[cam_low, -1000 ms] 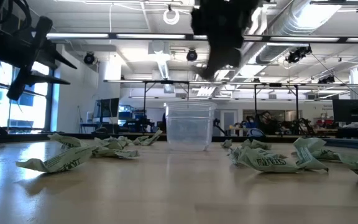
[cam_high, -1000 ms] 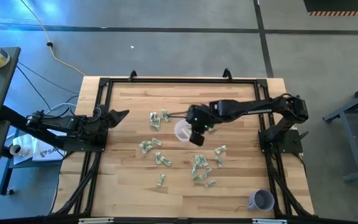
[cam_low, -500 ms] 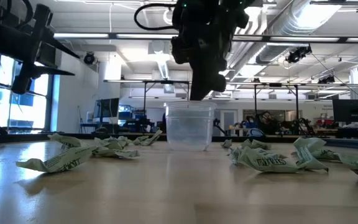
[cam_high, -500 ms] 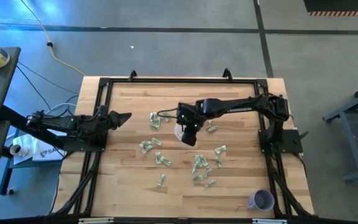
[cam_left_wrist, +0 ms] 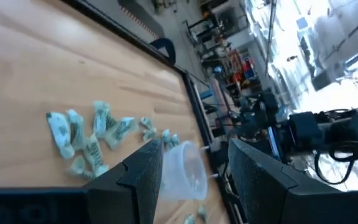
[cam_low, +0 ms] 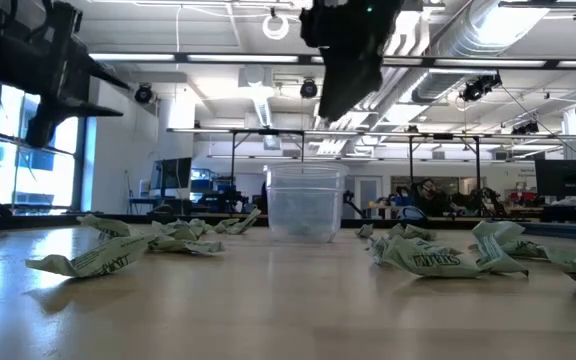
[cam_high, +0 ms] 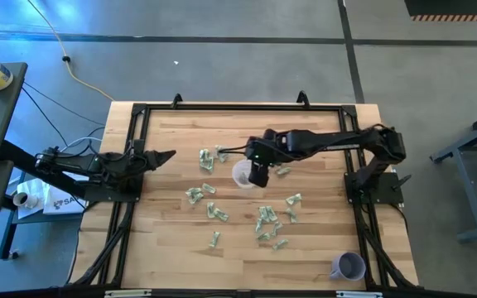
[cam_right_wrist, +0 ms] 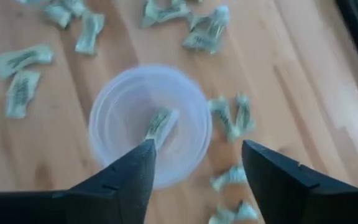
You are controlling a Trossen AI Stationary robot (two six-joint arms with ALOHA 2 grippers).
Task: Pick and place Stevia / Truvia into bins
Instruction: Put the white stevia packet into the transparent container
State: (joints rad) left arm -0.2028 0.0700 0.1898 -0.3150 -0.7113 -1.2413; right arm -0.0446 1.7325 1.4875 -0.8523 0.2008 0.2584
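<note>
From above, you see the right gripper [cam_high: 258,174] reaching over the middle of the wooden table [cam_high: 172,240], beside the clear cup [cam_high: 243,174]. Green and white packets [cam_high: 265,222] lie scattered around the cup. The left gripper [cam_high: 166,155] waits near the table's left edge, and a lavender cup [cam_high: 349,266] stands at the near right corner.

At table height, you see the clear cup [cam_low: 306,204] upright, crumpled packets [cam_low: 93,258] on both sides, dark print on them too small to read. The right arm hangs above the cup.

In the left wrist view, the fingers [cam_left_wrist: 145,168] stand apart, empty, the cup [cam_left_wrist: 182,174] ahead between them.

In the right wrist view, the fingers [cam_right_wrist: 132,174] are spread, holding nothing, directly over the cup [cam_right_wrist: 110,112]. One packet [cam_right_wrist: 160,124] lies inside it; its lettering is unreadable.
</note>
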